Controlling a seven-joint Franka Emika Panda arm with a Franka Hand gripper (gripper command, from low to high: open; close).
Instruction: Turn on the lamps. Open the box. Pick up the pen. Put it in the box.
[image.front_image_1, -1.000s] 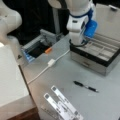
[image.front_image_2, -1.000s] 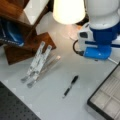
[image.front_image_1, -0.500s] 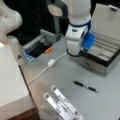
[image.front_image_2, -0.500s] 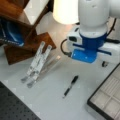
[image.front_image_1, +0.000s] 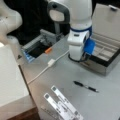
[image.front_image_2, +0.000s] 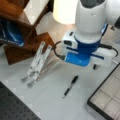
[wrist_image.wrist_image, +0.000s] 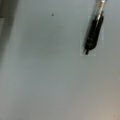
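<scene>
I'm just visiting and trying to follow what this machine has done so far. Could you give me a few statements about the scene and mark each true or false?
1. The box has its lid up. True.
2. The pen is inside the box. False: it lies on the table, apart from the box.
3. A lamp glows in a front view. True.
4. The claw is carrying the pen. False: the pen lies untouched; the claw itself does not show.
</scene>
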